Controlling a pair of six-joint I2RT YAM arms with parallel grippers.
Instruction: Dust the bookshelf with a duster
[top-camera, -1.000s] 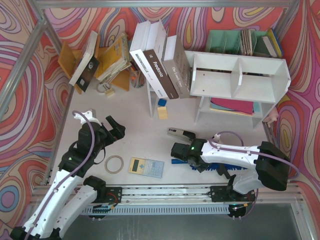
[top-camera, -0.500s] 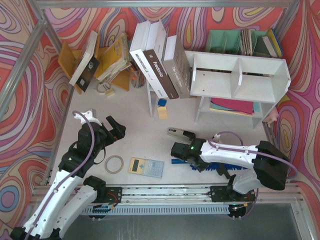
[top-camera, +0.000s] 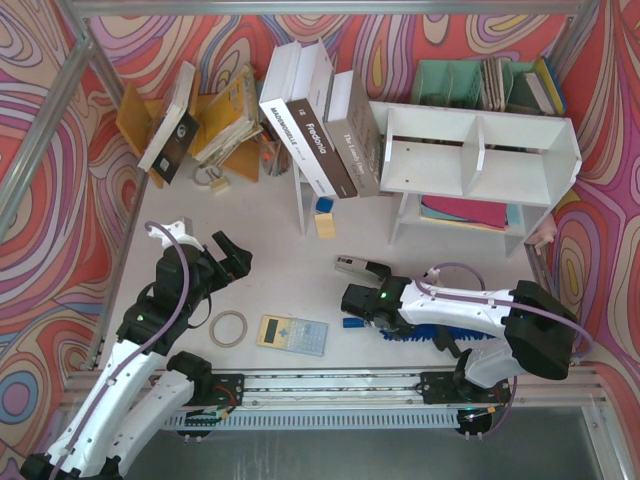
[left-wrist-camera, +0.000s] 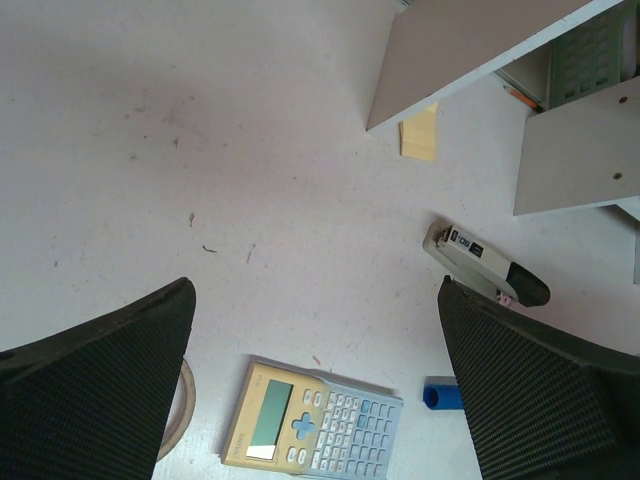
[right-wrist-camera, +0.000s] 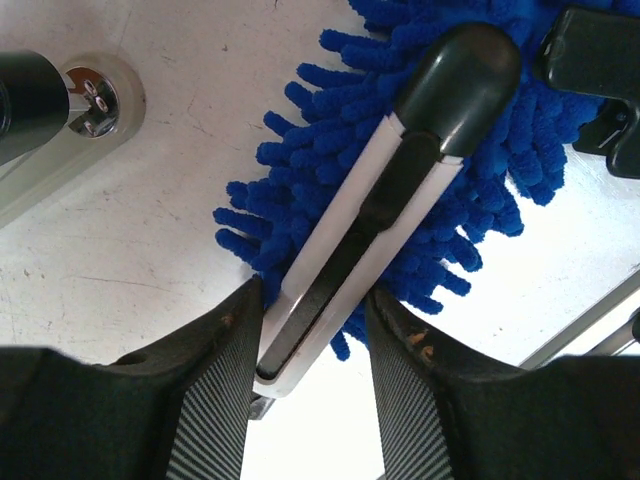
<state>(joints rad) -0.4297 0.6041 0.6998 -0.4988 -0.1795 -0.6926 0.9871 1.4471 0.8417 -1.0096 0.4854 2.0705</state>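
We see the bench (top-camera: 280, 270) spread under both arms, with the white bookshelf (top-camera: 480, 150) standing at its far right, its two box compartments side by side above a lower tier. The blue duster (top-camera: 425, 333) lies flat on the bench near the front right edge, well apart from the bookshelf and mostly hidden under the right arm; its handle end points left.

From the right wrist we find the right pincer (right-wrist-camera: 312, 340) set astride the duster's handle, one finger (right-wrist-camera: 215, 400) to each side, closing on it, with the fluffy blue head fanned out just beyond the fingertips. The duster rests on the bench surface.

The left pincer (left-wrist-camera: 315, 285) hangs over the left of the bench with its fingers spread wide and nothing between them. Below it lie a calculator (top-camera: 292, 334), a stapler (top-camera: 360, 267) just beside the right pincer, and a tape roll (top-camera: 228, 328).
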